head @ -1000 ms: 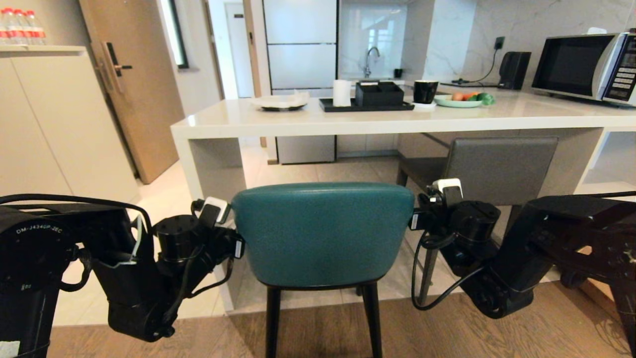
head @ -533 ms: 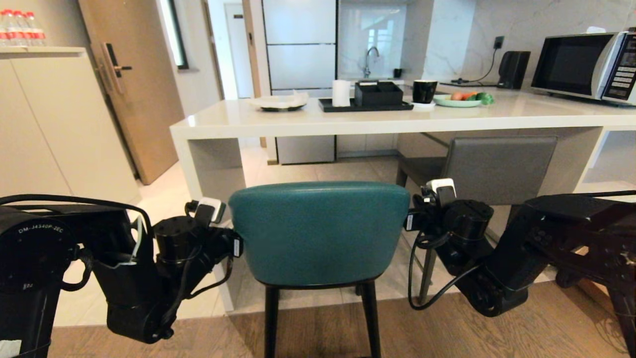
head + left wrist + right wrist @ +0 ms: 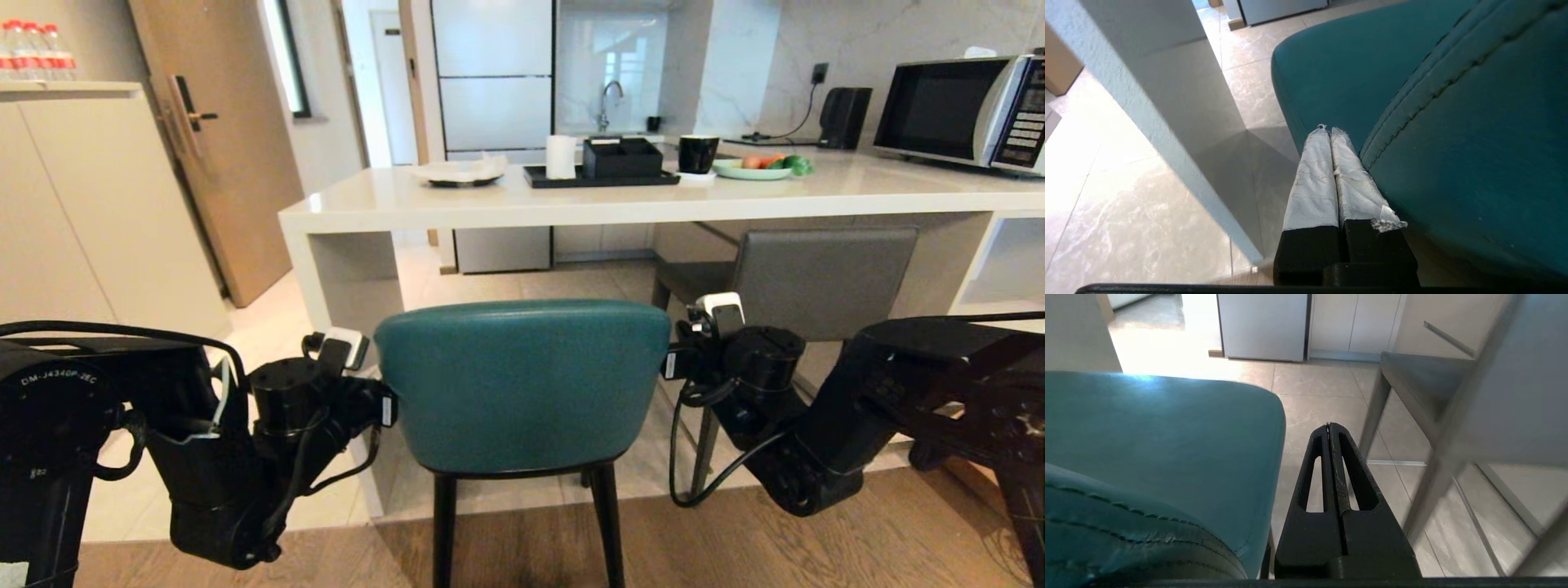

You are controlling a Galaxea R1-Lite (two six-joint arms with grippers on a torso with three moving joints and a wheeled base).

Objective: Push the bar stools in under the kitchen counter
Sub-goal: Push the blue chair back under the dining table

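The teal bar stool (image 3: 522, 384) stands in front of the kitchen counter (image 3: 571, 200), its curved back towards me and its seat (image 3: 1339, 77) short of the counter's white side panel (image 3: 1167, 102). My left gripper (image 3: 1327, 128) is shut, its taped fingers lying along the left edge of the teal backrest (image 3: 1474, 163). At the backrest's right side, next to the teal stool (image 3: 1167, 437), my right gripper (image 3: 1329, 425) is shut and holds nothing. The grey bar stool (image 3: 824, 278) sits to the right, its seat under the counter; its legs (image 3: 1425, 379) are just beyond the right gripper.
On the counter are a plate (image 3: 461, 170), a black tray with a box and paper roll (image 3: 600, 167), a black cup (image 3: 698, 153), a dish of vegetables (image 3: 755, 166) and a microwave (image 3: 963, 110). A cabinet (image 3: 73, 204) and a wooden door (image 3: 220, 139) stand to the left.
The teal stool's back and both arms flanking it have shifted slightly to the left. Both grippers stay shut.
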